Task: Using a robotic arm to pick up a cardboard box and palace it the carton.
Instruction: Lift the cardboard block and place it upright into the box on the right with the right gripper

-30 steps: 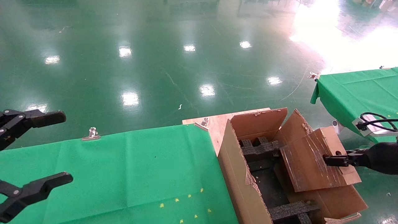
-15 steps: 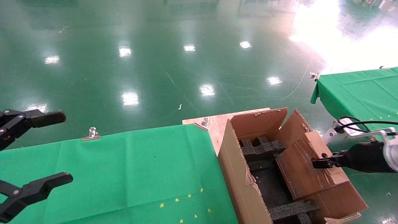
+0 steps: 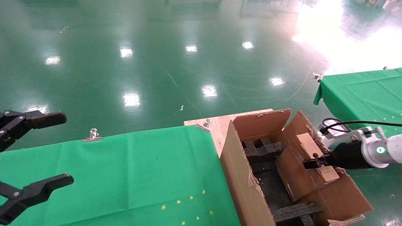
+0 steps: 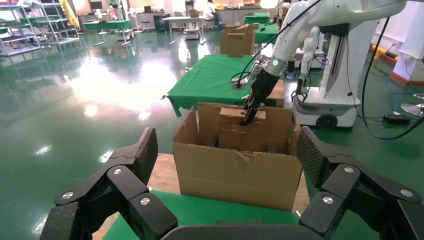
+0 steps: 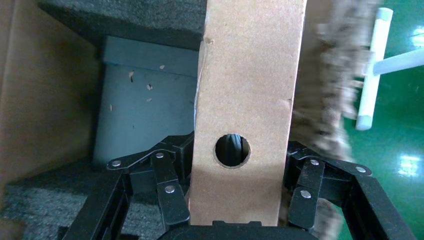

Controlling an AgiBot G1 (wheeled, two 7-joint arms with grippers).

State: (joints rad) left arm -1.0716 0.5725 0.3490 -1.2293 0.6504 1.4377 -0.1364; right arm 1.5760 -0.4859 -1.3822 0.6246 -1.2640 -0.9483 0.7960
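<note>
- The right gripper (image 3: 309,164), on the white robotic arm (image 3: 377,150), reaches in from three o'clock in the head view, its fingers (image 5: 172,200) pinching the cardboard box (image 3: 306,166) across its narrow sides.
- The right wrist view shows the grip: black links clamp both sides, and the face with the round hole lies between them.
- The cardboard box is tilted, lower end dipping inside the carton (image 3: 241,175), upper end leaning against the carton's right-hand flap.
- Its long axis runs straight out from the fingers, down toward the black foam inserts (image 3: 260,149) and the dark floor of the carton.
- My read: the placing is nearly done, and what counts is steering that long axis down between the foam blocks before letting go.
- The left gripper (image 3: 28,157) is parked at nine o'clock over the green bench (image 3: 125,175), fingers spread wide, holding nothing, well apart from the carton.
</note>
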